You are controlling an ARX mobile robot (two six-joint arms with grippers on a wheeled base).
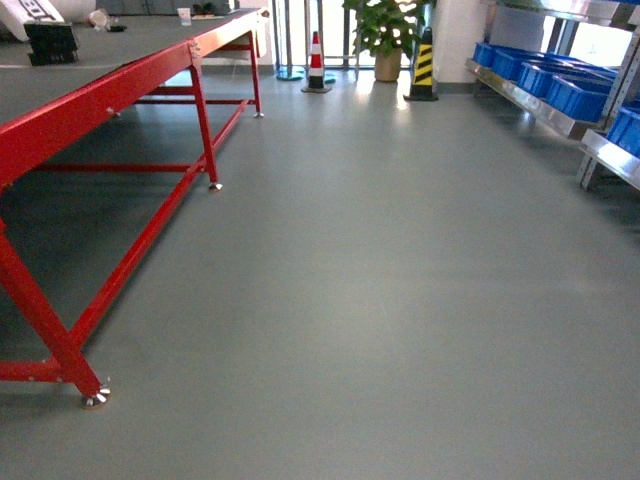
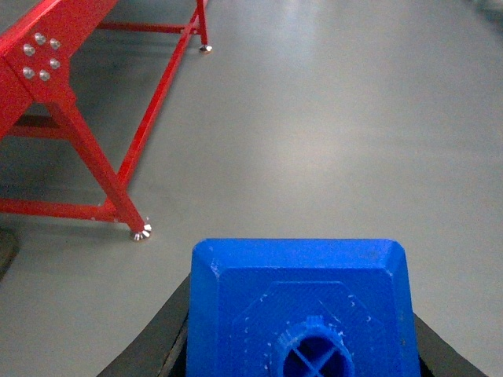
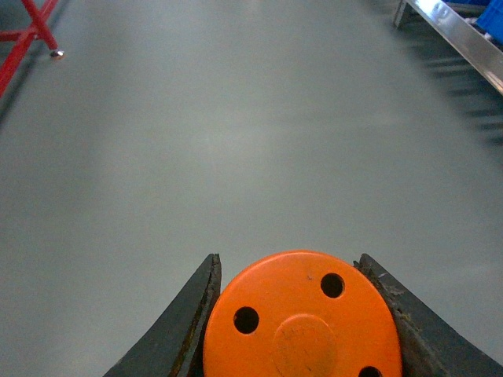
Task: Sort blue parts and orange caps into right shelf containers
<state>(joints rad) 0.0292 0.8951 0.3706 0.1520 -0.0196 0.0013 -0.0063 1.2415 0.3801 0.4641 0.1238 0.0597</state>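
In the left wrist view a bright-blue part (image 2: 302, 306) with a round stud on top fills the bottom; my left gripper (image 2: 302, 338) is shut on it, its dark fingers (image 2: 157, 338) pressed to both sides. In the right wrist view an orange cap (image 3: 302, 318) with small holes in its flat top sits between the dark fingers (image 3: 185, 322) of my right gripper (image 3: 302, 330), which is shut on it. Both are carried above the grey floor. The right shelf containers (image 1: 575, 92), big blue crates, stand on a metal shelf at the far right of the head view. Neither gripper shows in the head view.
A long red-framed table (image 1: 110, 95) runs along the left, its foot (image 1: 95, 397) near the lower left. A striped cone (image 1: 316, 62), a potted plant (image 1: 386, 35) and a yellow-black post (image 1: 423, 65) stand at the back. The metal shelf rail (image 3: 464, 39) shows at upper right.
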